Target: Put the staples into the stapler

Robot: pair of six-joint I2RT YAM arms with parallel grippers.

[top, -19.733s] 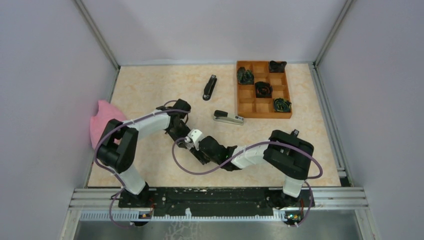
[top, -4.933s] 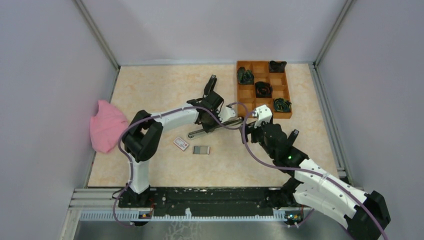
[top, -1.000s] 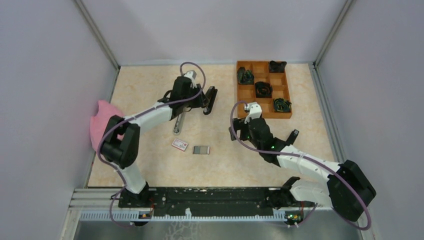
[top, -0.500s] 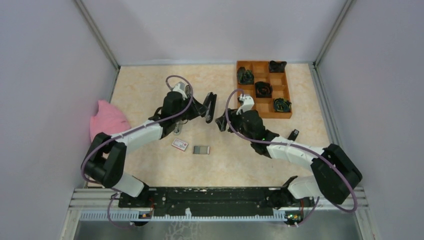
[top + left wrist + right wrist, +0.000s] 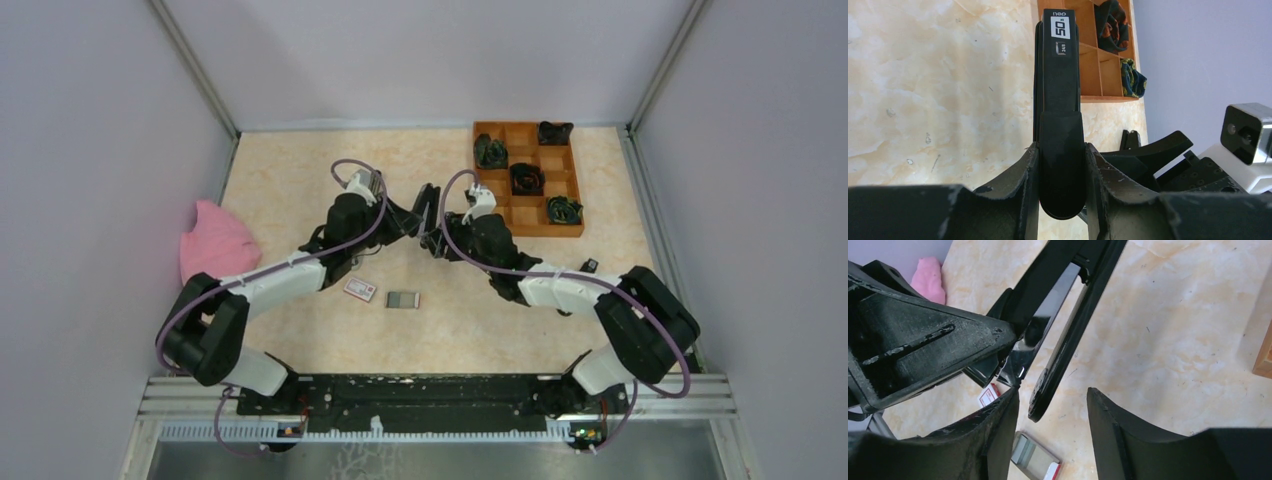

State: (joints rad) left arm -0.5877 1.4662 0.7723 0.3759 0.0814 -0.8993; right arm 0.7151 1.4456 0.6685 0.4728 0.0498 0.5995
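Note:
My left gripper [image 5: 415, 218] is shut on a black stapler [image 5: 430, 208] and holds it off the table; in the left wrist view [image 5: 1061, 167] the stapler [image 5: 1059, 100] runs straight out between its fingers. The stapler hangs open in the right wrist view [image 5: 1068, 315], its top and base spread apart. My right gripper [image 5: 438, 240] is open [image 5: 1053, 415], and the end of the stapler's base lies between its fingers. The silvery tray of staples [image 5: 402, 299] [image 5: 1035, 460] and its white-and-red box [image 5: 360, 289] [image 5: 988, 395] lie on the table below.
A wooden compartment tray [image 5: 490, 205] with dark bundles stands at the back right. A pink cloth [image 5: 215, 245] lies at the left wall. A second, silver stapler [image 5: 352, 264] lies partly under the left arm. A small black part [image 5: 590, 266] lies right of centre.
The left gripper has carried the black stapler right and nearer. The right gripper has moved left and now has its open fingers around the stapler's end.

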